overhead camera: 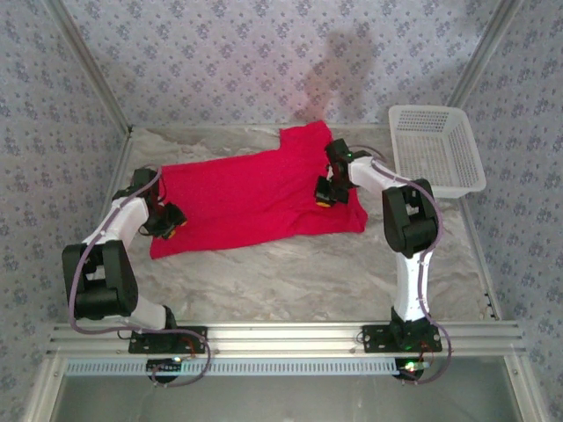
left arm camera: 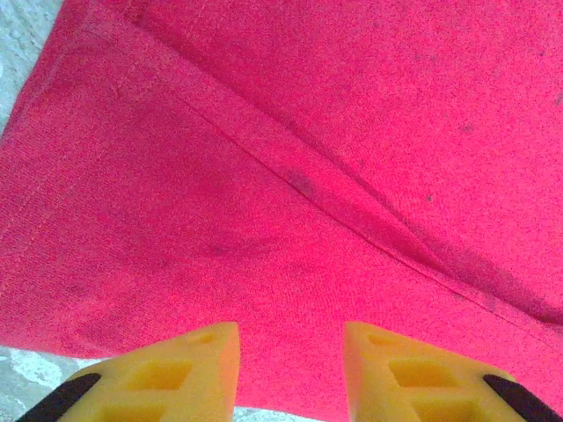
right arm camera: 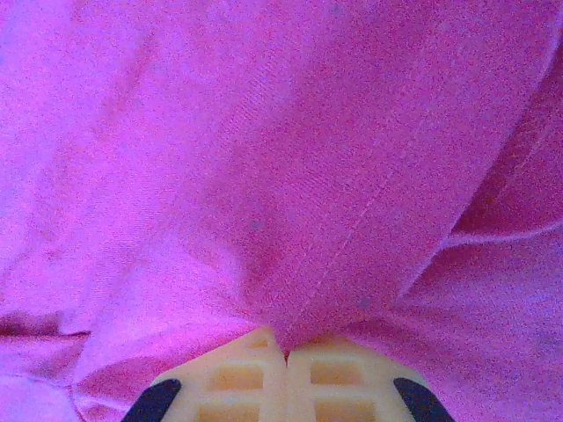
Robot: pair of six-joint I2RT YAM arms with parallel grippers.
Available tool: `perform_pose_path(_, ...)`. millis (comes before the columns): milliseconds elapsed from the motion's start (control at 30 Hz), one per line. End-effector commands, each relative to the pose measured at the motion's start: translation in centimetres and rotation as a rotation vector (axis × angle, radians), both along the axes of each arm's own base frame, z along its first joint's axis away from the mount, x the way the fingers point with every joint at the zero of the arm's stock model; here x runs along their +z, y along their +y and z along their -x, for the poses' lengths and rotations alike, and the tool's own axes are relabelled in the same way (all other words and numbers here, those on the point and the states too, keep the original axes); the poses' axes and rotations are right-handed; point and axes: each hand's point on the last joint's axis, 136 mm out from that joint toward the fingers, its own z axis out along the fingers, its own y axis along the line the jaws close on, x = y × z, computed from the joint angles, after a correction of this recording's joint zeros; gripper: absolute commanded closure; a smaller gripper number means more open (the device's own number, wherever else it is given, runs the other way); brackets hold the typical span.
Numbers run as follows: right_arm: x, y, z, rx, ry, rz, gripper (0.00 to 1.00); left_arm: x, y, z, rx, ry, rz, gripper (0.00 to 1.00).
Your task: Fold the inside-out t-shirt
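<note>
Top external: red t-shirt [overhead camera: 255, 198] spread on table [overhead camera: 290, 281]; left gripper [left arm camera: 288, 343] over its hem end, jaws apart; right gripper [right arm camera: 286, 352] jaws clamped on its cloth.

Soft, even light fills the overhead view, leaving a faint grey shadow on the back wall [overhead camera: 343, 61], while the right wrist close-up renders the t-shirt [right arm camera: 281, 158] magenta and slightly blurred.
</note>
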Motion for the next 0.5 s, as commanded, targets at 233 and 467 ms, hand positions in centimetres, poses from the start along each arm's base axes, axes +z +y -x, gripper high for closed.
perform_pose_path(233, 4.2, 2.8, -4.8, 0.011, -0.101, -0.016, 1.00, 0.3, -0.3, -0.6, -0.010, -0.017, 0.009, 0.65)
perform_pose_path(467, 3.9, 5.9, -9.0, 0.046, -0.087, -0.072, 0.82, 0.0, 0.1, -0.3, -0.018, 0.006, -0.017, 0.65)
